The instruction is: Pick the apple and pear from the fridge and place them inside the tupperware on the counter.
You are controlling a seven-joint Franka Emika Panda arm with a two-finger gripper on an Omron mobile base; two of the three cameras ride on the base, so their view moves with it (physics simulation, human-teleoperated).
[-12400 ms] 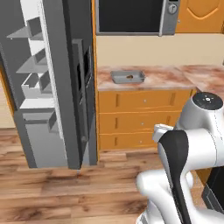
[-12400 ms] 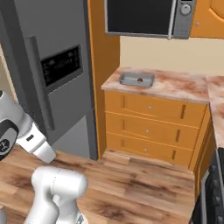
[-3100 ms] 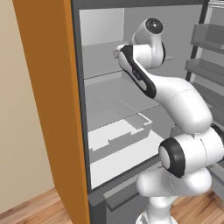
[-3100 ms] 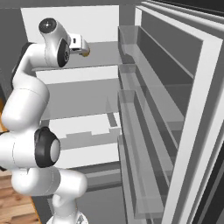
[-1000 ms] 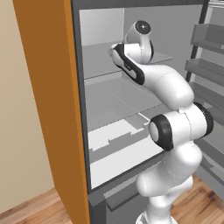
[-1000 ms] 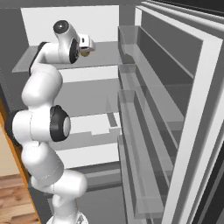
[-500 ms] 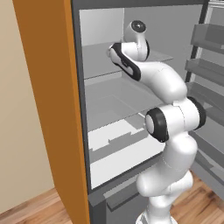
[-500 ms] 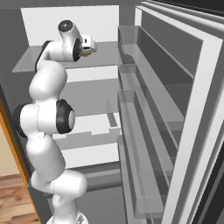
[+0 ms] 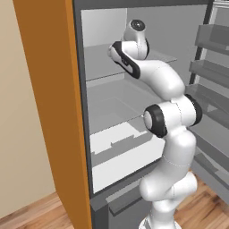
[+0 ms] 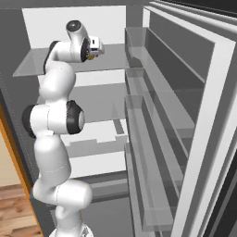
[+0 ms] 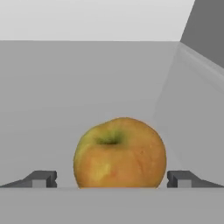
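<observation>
The apple (image 11: 119,153), yellow-orange with a green patch at its stem, rests on the grey top shelf (image 11: 52,100) of the fridge (image 9: 103,58). My gripper (image 11: 111,179) is open, and its two dark fingertips (image 11: 43,178) stand one on each side of the apple without touching it. From the right base view the gripper (image 10: 95,48) is level with that top glass shelf (image 10: 37,65), with a bit of the apple (image 10: 91,57) showing under the hand. The tupperware and the counter are out of view.
The fridge's open door with its clear bins (image 10: 152,106) stands close on the right. An orange cabinet side (image 9: 49,112) flanks the fridge on the left. Lower glass shelves and a white drawer (image 9: 120,138) lie below my arm. The fridge's side wall (image 11: 205,87) is near the apple.
The arm has stretched further into the fridge along the top shelf, carrying the hand towards the apple. The jaws have stayed open.
</observation>
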